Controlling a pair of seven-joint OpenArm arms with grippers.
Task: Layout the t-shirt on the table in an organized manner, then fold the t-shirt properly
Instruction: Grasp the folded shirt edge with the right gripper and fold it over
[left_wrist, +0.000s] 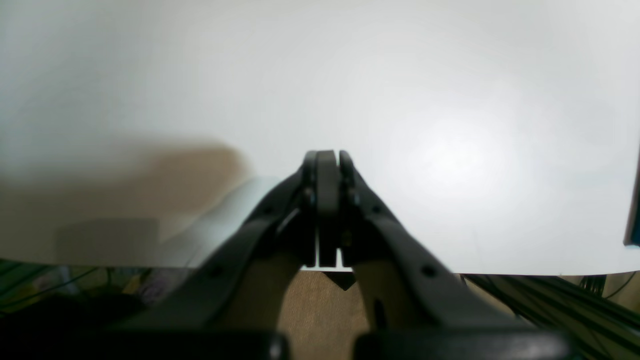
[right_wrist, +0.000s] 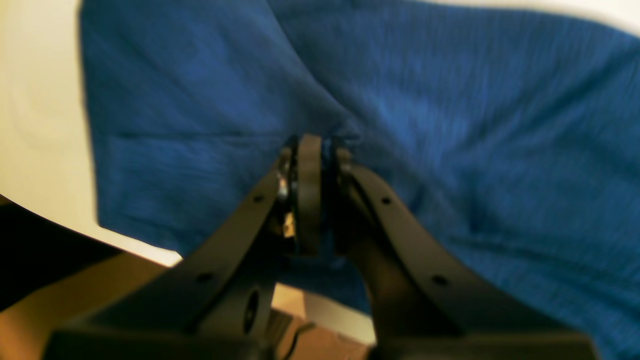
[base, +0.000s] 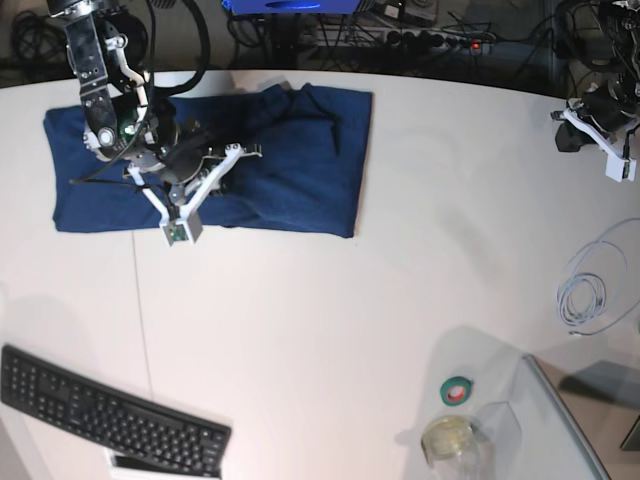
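On smooth white table (base: 330, 300), right fingers (right_wrist: 325, 150) pinch soft navy t-shirt (base: 290, 160) fold; left fingers (left_wrist: 327, 160) closed, empty.

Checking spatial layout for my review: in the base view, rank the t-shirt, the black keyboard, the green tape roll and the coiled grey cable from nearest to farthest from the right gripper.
From the right gripper, at upper left:
1. t-shirt, directly under it, pinched by the jaws.
2. keyboard, lower left corner.
3. tape roll, lower right of centre.
4. cable, far right edge.
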